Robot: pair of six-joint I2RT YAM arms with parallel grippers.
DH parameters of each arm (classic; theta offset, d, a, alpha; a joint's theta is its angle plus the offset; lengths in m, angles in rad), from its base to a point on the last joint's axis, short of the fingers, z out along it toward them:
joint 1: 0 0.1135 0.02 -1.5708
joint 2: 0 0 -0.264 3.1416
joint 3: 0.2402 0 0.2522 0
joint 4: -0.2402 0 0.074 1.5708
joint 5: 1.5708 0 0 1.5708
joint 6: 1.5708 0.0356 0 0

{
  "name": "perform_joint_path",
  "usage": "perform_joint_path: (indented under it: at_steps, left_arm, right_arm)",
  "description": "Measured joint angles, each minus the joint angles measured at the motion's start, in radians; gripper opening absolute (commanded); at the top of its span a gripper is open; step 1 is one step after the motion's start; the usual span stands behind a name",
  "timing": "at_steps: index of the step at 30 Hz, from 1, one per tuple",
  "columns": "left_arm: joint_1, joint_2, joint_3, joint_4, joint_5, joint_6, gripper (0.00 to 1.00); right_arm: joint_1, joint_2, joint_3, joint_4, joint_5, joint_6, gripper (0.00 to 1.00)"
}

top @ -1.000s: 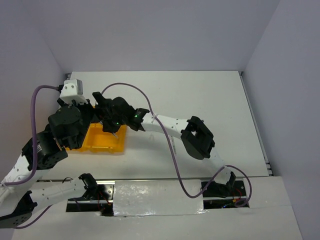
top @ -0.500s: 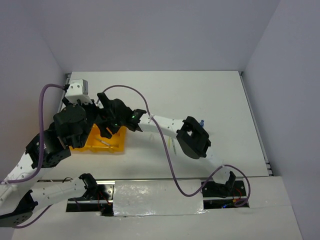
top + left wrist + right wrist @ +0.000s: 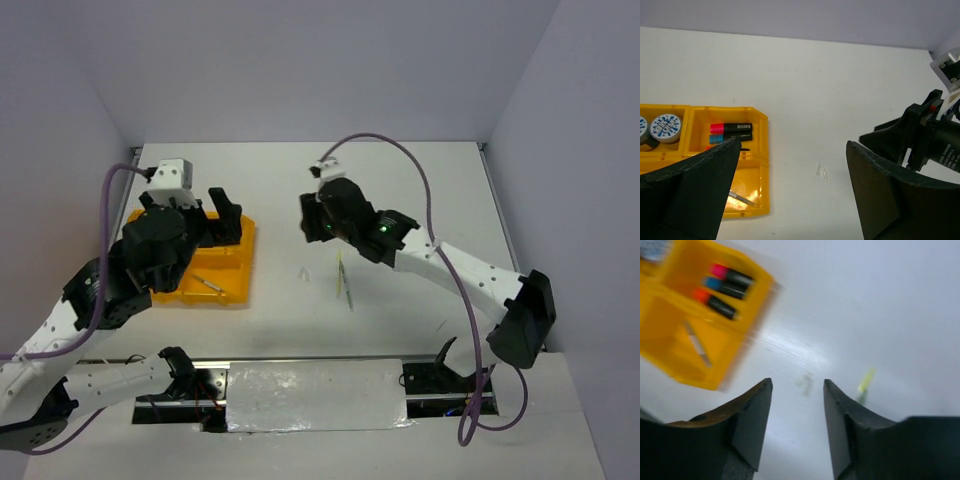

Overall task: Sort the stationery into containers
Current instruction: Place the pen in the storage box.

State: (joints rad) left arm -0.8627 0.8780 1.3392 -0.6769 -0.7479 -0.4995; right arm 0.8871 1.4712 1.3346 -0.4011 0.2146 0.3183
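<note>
At the left side of the table we see the yellow-orange tray (image 3: 232, 270), shallow, translucent and split into four compartments. Its far left compartment holds two round blue-and-white tins (image 3: 666, 126), one cut off by the picture's edge. The far right one holds black markers (image 3: 731, 127) with pink, blue and orange caps lying side by side, and in the near right one a thin pale pen (image 3: 742, 199) lies at a slant. Right of the tray, on the bare table, sit a small clear piece (image 3: 821, 171) and, further right, thin yellow-green pens (image 3: 344, 278). The left gripper (image 3: 793, 145) hangs over the tray with its jaws spread wide and nothing between them. The right gripper (image 3: 797, 385) also has its jaws parted on nothing. A second ago the right arm reached across the tray's right half; now it has swung off to the right and its gripper hangs over the middle of the table, while the left arm has shifted farther over the tray.
</note>
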Motion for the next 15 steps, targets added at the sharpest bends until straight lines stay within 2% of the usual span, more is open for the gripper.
perform_joint_path:
  at_steps: [3, 7, 15]
  left_arm:
    - [0.0, 0.049, -0.003, -0.009, 0.034, -0.002, 0.99]
    - [0.0, 0.08, -0.091, -0.018, 0.092, -0.013, 0.99]
    - [0.0, 0.078, -0.251, -0.082, 0.179, -0.056, 0.99]
  right_arm:
    - [-0.068, -0.056, -0.16, -0.053, 0.07, 0.071, 0.46]
    - [-0.085, -0.018, -0.305, -0.138, 0.089, 0.124, 0.45]
    - [-0.084, 0.039, -0.349, -0.13, 0.06, 0.159, 0.4]
